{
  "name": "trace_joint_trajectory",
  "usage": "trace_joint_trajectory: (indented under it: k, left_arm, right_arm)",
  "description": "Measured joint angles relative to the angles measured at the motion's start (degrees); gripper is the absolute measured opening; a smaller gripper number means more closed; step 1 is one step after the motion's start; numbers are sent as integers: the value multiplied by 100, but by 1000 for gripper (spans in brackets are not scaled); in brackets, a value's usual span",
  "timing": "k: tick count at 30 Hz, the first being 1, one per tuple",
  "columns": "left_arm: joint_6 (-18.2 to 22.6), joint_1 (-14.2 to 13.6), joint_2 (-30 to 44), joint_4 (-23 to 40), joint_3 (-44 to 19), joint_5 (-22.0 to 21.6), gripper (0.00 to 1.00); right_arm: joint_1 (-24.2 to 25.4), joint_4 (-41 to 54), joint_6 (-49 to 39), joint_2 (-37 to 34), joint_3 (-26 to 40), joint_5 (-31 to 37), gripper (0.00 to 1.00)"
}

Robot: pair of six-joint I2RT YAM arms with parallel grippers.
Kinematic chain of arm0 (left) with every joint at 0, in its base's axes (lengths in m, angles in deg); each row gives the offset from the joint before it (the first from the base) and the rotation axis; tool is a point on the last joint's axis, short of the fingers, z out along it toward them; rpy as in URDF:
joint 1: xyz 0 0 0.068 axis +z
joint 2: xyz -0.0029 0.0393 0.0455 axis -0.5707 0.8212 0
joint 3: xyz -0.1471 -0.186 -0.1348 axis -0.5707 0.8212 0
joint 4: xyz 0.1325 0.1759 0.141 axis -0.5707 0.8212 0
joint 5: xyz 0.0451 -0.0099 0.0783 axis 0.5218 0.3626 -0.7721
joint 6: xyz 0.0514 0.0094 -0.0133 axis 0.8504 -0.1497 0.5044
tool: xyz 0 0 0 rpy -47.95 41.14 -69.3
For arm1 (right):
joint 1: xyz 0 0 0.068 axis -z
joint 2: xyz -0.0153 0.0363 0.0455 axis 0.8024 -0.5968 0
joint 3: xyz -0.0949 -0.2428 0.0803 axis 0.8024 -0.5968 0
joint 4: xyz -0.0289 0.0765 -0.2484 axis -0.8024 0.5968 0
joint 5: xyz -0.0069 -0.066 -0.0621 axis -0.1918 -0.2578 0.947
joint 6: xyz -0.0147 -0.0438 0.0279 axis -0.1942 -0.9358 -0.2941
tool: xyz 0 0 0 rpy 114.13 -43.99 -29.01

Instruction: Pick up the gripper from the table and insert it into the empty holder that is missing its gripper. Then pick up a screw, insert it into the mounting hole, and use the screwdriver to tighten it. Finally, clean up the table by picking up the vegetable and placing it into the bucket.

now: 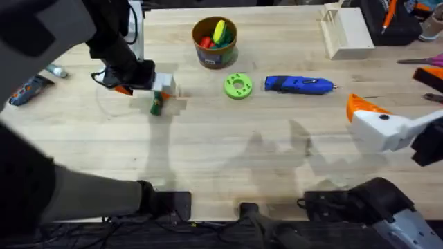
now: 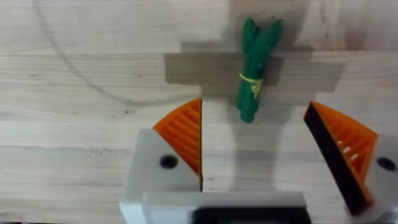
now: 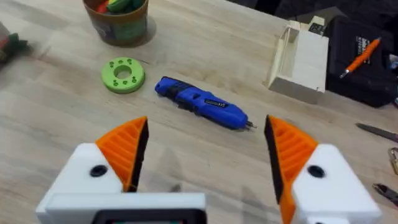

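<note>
one vegetable (image 1: 156, 104) is lying at the left of the frame, one screwdriver (image 1: 297, 84) is resting right of centre, one green disc (image 1: 237, 86) is sitting beside it, one bucket (image 1: 215, 43) is standing at upper centre, and one white box (image 1: 345, 31) is sitting at upper right.

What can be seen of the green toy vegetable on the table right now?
The vegetable is a slender green bundle of stalks, like asparagus, tied with a thin yellow band around its middle. It looks like soft plastic or fabric. It lies flat on the bare wooden table, just ahead of the left gripper, whose jaws stand open on either side of it without touching it.
</note>
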Motion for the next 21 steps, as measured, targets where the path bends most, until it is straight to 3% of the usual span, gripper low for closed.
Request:
trace_joint_trajectory:
  k: [12,21]
  left_arm:
    - [78,63,905,-331,0,2,993]
    - [119,63,1149,-373,0,25,908]
  right_arm:
    - [0,3,-1,0,-4,0,990]
    - [0,3,-1,0,-4,0,990]
